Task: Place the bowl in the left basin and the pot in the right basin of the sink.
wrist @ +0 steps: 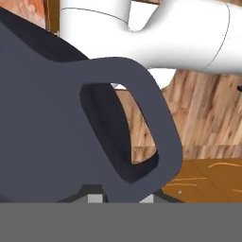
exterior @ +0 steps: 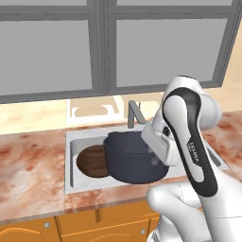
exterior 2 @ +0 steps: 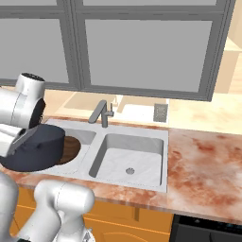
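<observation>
Fingers: the fingers (wrist: 94, 197) sit at the base of the pot's loop handle (wrist: 142, 127) in the hand view, closed on it as far as I can judge, since only their tips peek out beneath the dark metal.
Gripper: the gripper (exterior: 158, 150) meets the pot at its rim on the arm's side, a handle grasp that suits carrying such a deep vessel.
Pot: the pot (exterior: 134, 158) hangs tilted over the sink's left side, its far edge overlapping the bowl; it appears lifted, not resting, though contact underneath is hidden.
Bowl: the bowl (exterior: 92, 160) lies in the left basin (exterior: 78, 142), so that half of the task looks done.
Divider: the ridge between the basins (exterior 2: 96, 151) lies past the pot toward the free side.
Right basin: the right basin (exterior 2: 137, 158) holds nothing but its drain (exterior 2: 130, 170); the pot probably needs to travel across the divider and come down level there.
Faucet: the faucet (exterior 2: 101, 113) stands at the back edge, near the likely crossing path, a thing to clear.
Tabletop: the marbled tabletop (exterior 2: 203, 160) surrounds the sink (exterior 2: 160, 134).
</observation>
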